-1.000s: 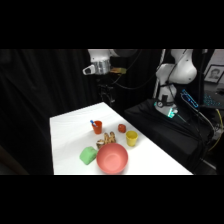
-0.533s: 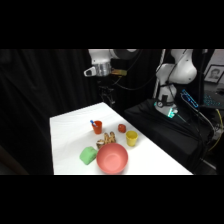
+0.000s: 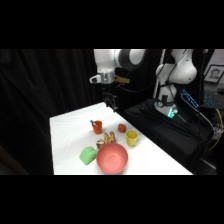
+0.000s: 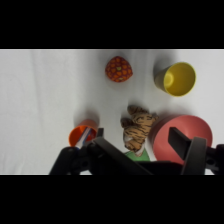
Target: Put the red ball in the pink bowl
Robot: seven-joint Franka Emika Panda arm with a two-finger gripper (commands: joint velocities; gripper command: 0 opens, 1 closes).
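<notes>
- Above the table's far edge, in the side view, we see the claw hanging well clear of everything, its dark fingers pointing down.
- From the wrist view we see two fingers spread apart, nothing between them; one finger crosses in front of the bowl, the other rises at the lower left.
- We find the ball lying alone on bare white table, dark red with a dotted pattern, well apart from the claw and below it.
- In the wrist view the ball sits at the top, far from the fingertips, with the yellow cup near it to the right.
- Seen from the side, the ball rests between the orange cup and the yellow cup, beyond the bowl.
- We see a blue item standing in the orange cup.
- A striped toy tiger lies just beside the bowl's rim, between the bowl and the orange cup.
- A green block sits beside the bowl on its left in the side view, close to touching it.
- The bowl is the nearest thing to the table's front edge, and we see nothing in it.
</notes>
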